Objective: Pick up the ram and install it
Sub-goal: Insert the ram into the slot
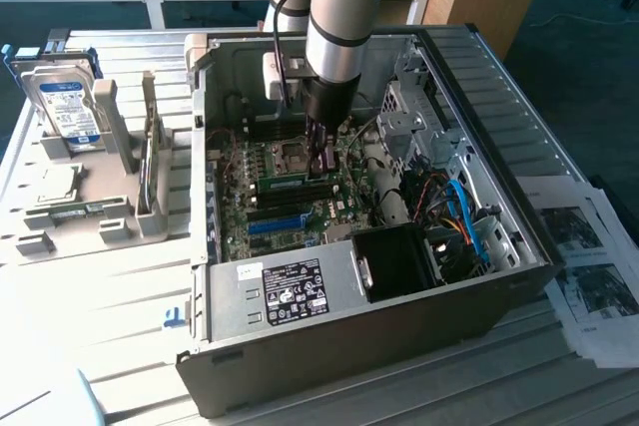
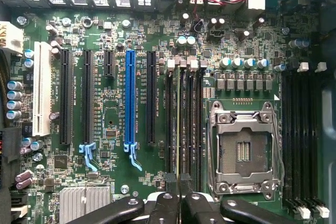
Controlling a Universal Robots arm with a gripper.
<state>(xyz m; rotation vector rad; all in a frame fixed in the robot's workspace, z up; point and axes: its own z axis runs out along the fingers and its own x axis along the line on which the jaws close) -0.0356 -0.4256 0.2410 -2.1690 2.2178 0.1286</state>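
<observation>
RAM install | gripper (image 2: 178,195) fingers pinched on the ram (image 2: 178,124) | I hold it edge-on to line up with the memory slots (image 2: 187,124) | ram just beside the CPU socket (image 2: 244,150), seating unconfirmed

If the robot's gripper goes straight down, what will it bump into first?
Probably the black memory slots right beneath it. The gripper pinches the ram edge-on over them, so the ram would touch first. How far off they are is unclear.
</observation>
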